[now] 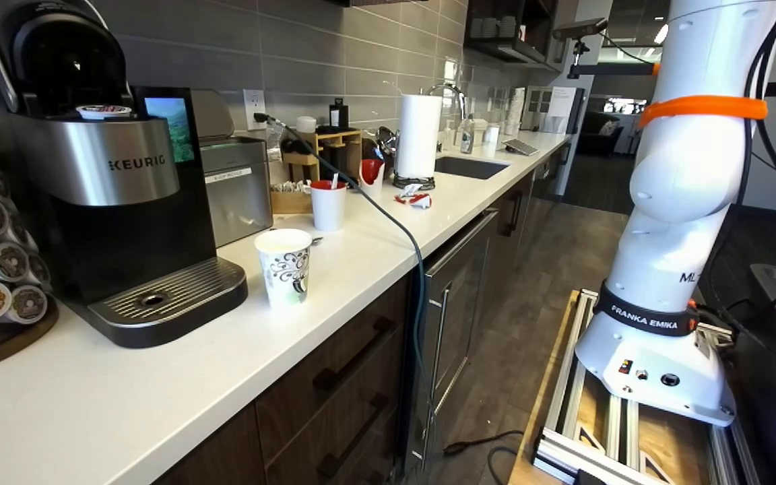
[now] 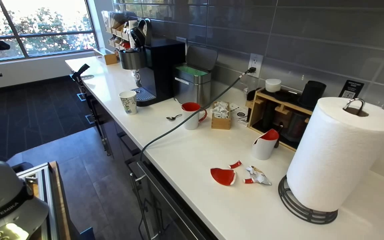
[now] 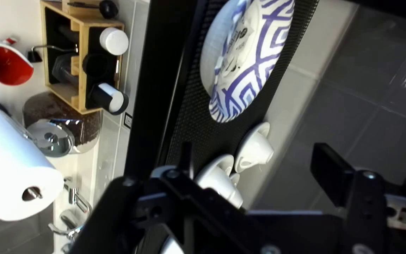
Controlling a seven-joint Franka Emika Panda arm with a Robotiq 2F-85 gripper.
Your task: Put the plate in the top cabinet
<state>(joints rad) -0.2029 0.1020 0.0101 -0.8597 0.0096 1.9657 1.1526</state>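
- In the wrist view, which sits sideways, the black gripper (image 3: 254, 151) is released, its two fingers spread wide apart.
- The plate (image 3: 263, 56), white with a blue-purple geometric pattern, is on a raised black mesh shelf (image 3: 203, 130), apart from the fingers. A pale rounded surface shows at its edge; whether that is a second dish, I cannot tell.
- White cups (image 3: 256, 150) are near it on the same shelf.
- Both exterior views show part of the white arm (image 1: 684, 175) beside a long counter (image 1: 192, 404).
- On the counter, in an exterior view, a jagged-rimmed, red-lined mug (image 2: 263, 148) stands near red shards (image 2: 222, 176) and a paper towel roll (image 2: 338, 153).
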